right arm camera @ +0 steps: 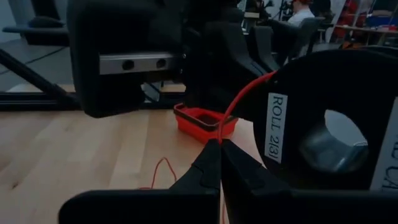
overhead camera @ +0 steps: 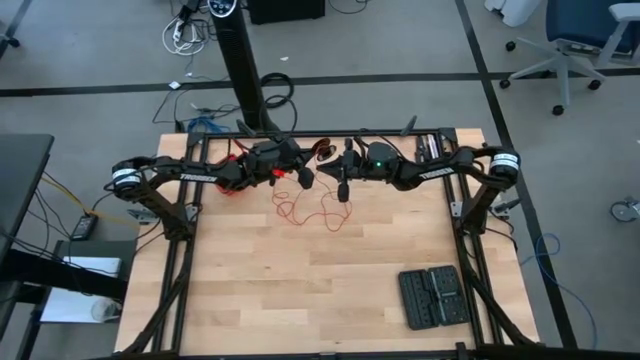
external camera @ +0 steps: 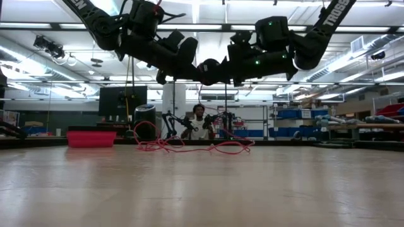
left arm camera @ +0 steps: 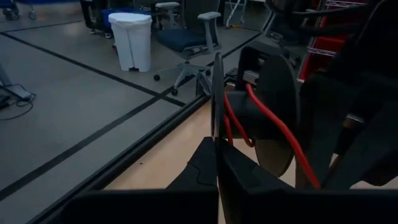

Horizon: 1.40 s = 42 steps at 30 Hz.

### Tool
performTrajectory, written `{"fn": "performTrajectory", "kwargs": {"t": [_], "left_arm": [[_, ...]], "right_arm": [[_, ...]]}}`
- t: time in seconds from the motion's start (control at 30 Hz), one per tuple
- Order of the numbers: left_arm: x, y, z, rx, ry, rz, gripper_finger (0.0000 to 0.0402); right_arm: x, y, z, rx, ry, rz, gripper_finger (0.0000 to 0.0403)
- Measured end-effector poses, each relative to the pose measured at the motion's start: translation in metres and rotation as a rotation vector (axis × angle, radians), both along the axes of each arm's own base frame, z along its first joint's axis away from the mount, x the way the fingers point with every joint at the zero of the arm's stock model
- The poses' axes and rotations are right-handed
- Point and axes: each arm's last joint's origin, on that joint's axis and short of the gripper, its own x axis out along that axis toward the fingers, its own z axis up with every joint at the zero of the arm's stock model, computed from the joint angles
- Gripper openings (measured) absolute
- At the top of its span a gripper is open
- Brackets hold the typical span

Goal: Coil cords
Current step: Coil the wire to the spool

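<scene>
Winding is under way: both end effectors, left (overhead camera: 305, 177) and right (overhead camera: 342, 190), are closed, the left gripping the black spool's rim, the right pinching the red wire (overhead camera: 305, 212) whose slack lies looped on the table (overhead camera: 300, 290). Next, more slack must be drawn onto the spool (right arm camera: 336, 134).

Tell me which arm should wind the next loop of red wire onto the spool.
Probably the right. Its tool looks shut on the red wire right beside the black spool, wire running up onto it. The left tool also looks shut, edge-on to the spool.
</scene>
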Motion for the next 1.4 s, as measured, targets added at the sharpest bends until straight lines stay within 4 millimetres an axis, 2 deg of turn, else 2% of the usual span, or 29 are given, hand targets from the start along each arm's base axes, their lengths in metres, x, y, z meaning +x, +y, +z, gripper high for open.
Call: {"fn": "performTrajectory", "kwargs": {"t": [0.27, 0.5, 0.77, 1.1, 1.4], "left_arm": [[0.001, 0.0, 0.003, -0.022, -0.056, 0.005, 0.0], [0.0, 0.001, 0.003, -0.019, -0.053, 0.004, 0.0], [-0.002, 0.008, 0.003, 0.019, -0.034, -0.043, 0.0], [-0.013, 0.032, -0.001, 0.024, 0.012, -0.103, 0.0], [-0.021, 0.044, -0.005, 0.003, 0.055, -0.131, 0.0]], "right_arm": [[0.009, -0.004, -0.023, 0.028, 0.068, 0.011, 0.0], [0.004, -0.016, -0.034, 0.138, 0.132, -0.03, 0.0], [-0.004, -0.033, -0.037, 0.159, 0.16, -0.13, 0.0002], [-0.016, -0.057, -0.04, 0.15, 0.186, -0.203, 0.0002], [-0.02, -0.062, -0.039, 0.169, 0.184, -0.218, 0.0005]]}}
